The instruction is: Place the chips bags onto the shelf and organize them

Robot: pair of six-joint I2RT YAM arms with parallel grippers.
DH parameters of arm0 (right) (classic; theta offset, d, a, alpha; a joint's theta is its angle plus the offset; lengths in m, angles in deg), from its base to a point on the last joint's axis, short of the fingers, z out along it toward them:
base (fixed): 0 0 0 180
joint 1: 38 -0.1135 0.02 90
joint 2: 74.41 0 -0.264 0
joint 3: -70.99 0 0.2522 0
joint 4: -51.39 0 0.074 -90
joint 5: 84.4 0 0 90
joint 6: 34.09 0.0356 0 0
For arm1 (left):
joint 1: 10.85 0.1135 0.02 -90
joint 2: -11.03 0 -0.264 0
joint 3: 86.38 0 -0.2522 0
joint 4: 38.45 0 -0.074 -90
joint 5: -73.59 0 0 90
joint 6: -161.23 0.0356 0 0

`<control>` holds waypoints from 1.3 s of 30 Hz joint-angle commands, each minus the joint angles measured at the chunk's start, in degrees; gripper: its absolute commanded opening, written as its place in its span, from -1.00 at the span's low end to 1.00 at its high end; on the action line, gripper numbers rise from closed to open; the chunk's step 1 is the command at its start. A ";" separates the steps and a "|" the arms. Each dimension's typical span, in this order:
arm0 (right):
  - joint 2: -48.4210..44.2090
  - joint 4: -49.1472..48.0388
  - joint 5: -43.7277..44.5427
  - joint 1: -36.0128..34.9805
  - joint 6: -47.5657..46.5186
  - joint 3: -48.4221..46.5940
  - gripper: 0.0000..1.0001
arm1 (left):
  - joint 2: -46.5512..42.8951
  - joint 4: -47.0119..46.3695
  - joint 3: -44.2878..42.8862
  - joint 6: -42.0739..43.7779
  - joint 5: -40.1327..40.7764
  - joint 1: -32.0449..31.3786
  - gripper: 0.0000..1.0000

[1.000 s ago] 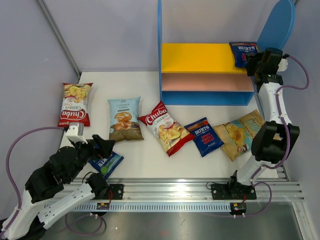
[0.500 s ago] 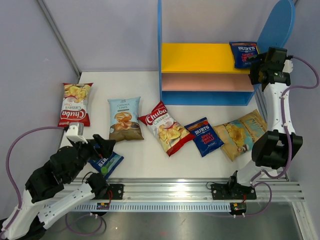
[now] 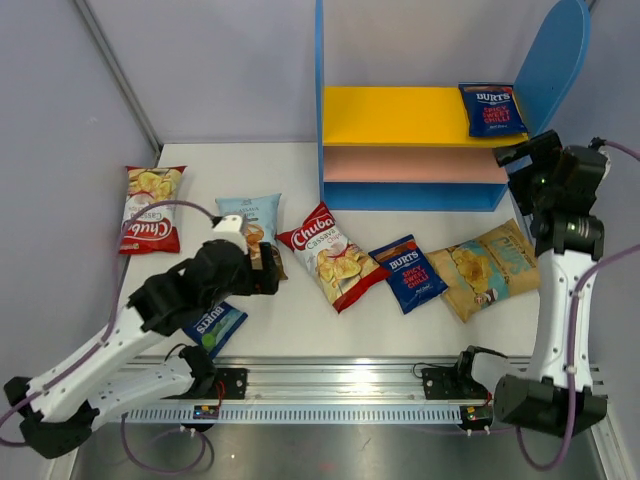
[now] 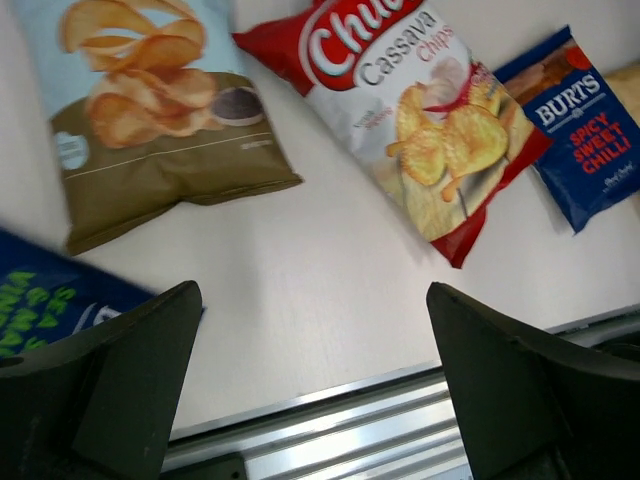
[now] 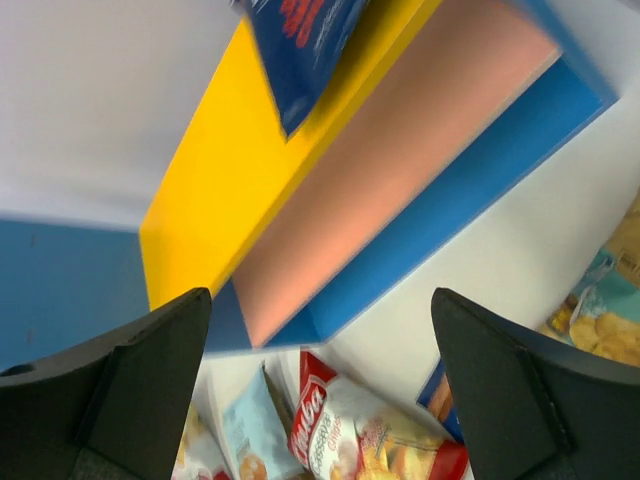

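Chips bags (image 3: 335, 258): 7 | shelf (image 3: 395, 115): 1 | table (image 3: 300, 320): 6 | end effectors (image 4: 312, 295) (image 5: 322, 297): wide apart, empty

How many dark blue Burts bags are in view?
3. One Burts bag lies on the shelf's yellow board; one mid-table beside the tan bag; one near-left, partly hidden by the left arm.

Robot lab test cell, not a home: plain grey panel walls (image 3: 220, 70) beyond left claw (image 4: 312, 295), white counter (image 3: 300, 330) under it, alu rail (image 3: 350, 385) w/ bolted arm bases (image 3: 465, 382) behind it.
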 commanded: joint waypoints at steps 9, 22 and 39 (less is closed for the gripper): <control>-30.19 4.63 -11.03 -0.11 -2.26 23.73 0.99 | 30.46 -35.41 -4.83 -19.05 -11.89 -14.46 0.98; -42.35 18.45 -11.37 -4.24 -1.91 15.65 0.99 | 57.17 -49.00 -12.55 -40.53 -6.61 -17.89 0.95; -44.81 17.57 -9.88 -7.05 -2.00 15.56 0.99 | 73.62 -47.24 -19.59 -49.51 -1.08 -17.98 0.37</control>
